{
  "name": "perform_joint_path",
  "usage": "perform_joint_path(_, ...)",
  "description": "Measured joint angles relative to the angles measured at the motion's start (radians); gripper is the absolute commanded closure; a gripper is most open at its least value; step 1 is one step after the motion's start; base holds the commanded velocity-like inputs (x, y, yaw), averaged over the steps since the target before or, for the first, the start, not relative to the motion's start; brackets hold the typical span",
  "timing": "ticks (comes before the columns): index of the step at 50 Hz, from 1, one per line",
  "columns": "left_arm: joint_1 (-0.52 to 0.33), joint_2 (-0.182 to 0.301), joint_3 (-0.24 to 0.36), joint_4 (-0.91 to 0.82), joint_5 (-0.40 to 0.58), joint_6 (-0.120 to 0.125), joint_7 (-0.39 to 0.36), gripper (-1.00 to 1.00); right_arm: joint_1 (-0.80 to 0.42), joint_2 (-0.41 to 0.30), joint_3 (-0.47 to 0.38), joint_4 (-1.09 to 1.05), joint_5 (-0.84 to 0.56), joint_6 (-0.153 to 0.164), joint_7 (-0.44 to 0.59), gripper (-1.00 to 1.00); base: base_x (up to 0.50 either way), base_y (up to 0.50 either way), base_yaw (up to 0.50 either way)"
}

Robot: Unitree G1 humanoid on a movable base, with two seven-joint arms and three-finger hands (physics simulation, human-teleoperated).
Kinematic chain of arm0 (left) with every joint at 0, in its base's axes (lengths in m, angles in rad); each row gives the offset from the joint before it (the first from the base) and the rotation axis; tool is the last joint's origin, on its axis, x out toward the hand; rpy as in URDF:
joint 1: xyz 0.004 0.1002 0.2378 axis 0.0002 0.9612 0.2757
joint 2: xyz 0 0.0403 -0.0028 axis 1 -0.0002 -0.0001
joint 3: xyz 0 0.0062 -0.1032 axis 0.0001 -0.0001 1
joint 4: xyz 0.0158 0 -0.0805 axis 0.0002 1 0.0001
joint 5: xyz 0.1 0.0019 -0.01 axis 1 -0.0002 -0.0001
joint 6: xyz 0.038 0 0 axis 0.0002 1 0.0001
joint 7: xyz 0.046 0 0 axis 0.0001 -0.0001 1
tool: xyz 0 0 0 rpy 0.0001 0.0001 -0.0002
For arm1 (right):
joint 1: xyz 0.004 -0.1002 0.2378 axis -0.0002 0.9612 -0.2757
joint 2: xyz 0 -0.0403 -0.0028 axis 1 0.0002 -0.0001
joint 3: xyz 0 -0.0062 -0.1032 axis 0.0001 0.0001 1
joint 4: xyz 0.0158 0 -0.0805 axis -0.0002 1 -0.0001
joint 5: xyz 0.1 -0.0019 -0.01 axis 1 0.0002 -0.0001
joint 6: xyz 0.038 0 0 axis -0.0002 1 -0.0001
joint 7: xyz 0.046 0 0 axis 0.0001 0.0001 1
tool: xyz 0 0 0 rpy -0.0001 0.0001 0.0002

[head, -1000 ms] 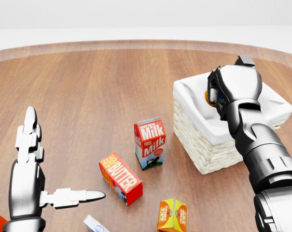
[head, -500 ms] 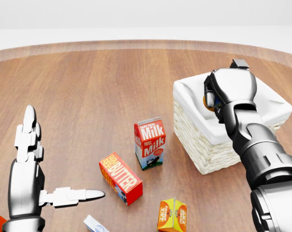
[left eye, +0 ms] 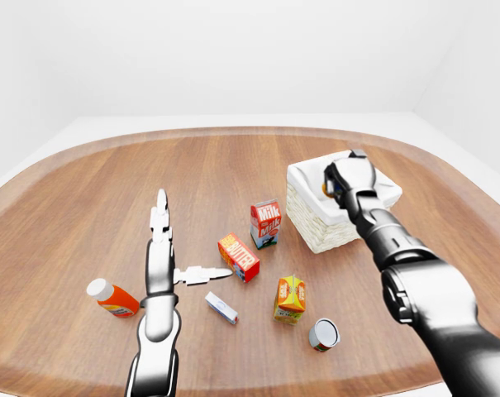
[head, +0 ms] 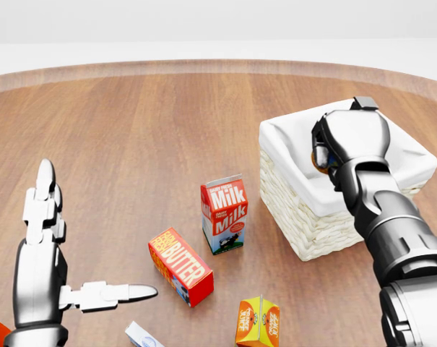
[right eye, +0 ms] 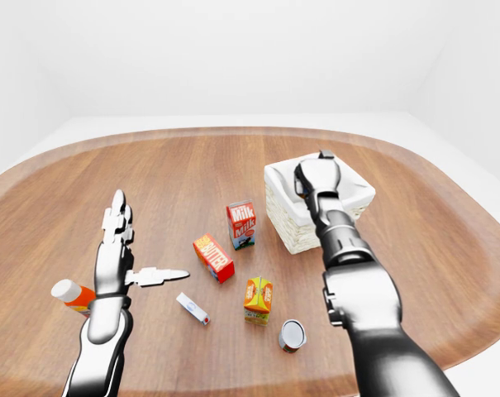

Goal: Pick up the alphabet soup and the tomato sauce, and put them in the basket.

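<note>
1. The right hand (head: 348,141) is being held over the white-lined basket (head: 312,217), fingers closed round a small orange-topped item that cannot be identified.
2. The left hand (head: 41,238) is being held open above the desk (head: 146,130), fingers spread.
3. A can (left eye: 323,334) is lying on the near desk, right of the juice carton (left eye: 290,298).

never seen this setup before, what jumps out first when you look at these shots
The right hand hangs over the white-lined wicker basket at the head view's right, with something orange glimpsed under its fingers. At the left, the left hand is spread open above the wooden table, holding nothing. Between them stand a red milk carton and a red butter box; in the left-eye view a can lies near the bottom.
</note>
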Motion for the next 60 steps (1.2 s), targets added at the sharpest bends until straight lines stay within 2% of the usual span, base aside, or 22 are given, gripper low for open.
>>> perform_joint_path(18, -0.002, 0.0, 0.001, -0.002, -0.001, 0.0, -0.001, -1.0, -0.006, -0.01, -0.003, -0.001, -0.005, 0.0, 0.003, 1.0, 0.0, 0.0, 0.0)
perform_joint_path(19, -0.002, 0.0, 0.001, -0.003, -0.002, 0.0, -0.001, -1.0, -0.006, -0.01, -0.003, -0.001, -0.005, 0.0, 0.003, 0.83, 0.0, 0.0, 0.0)
perform_joint_path(20, -0.002, 0.0, 0.001, -0.003, -0.002, 0.0, -0.001, -1.0, -0.006, -0.01, -0.003, -0.002, -0.004, 0.0, 0.003, 0.51, 0.0, 0.0, 0.0)
perform_joint_path(21, -0.003, 0.0, 0.001, -0.003, -0.002, 0.0, -0.001, -1.0, -0.007, -0.01, -0.003, -0.002, -0.002, 0.0, 0.003, -1.0, 0.0, 0.0, 0.0)
perform_joint_path(60, -0.003, 0.0, 0.001, -0.005, -0.003, 0.0, -0.001, -1.0, -0.038, -0.028, -0.023, -0.024, 0.073, 0.0, 0.006, -1.0, 0.0, 0.0, 0.0)
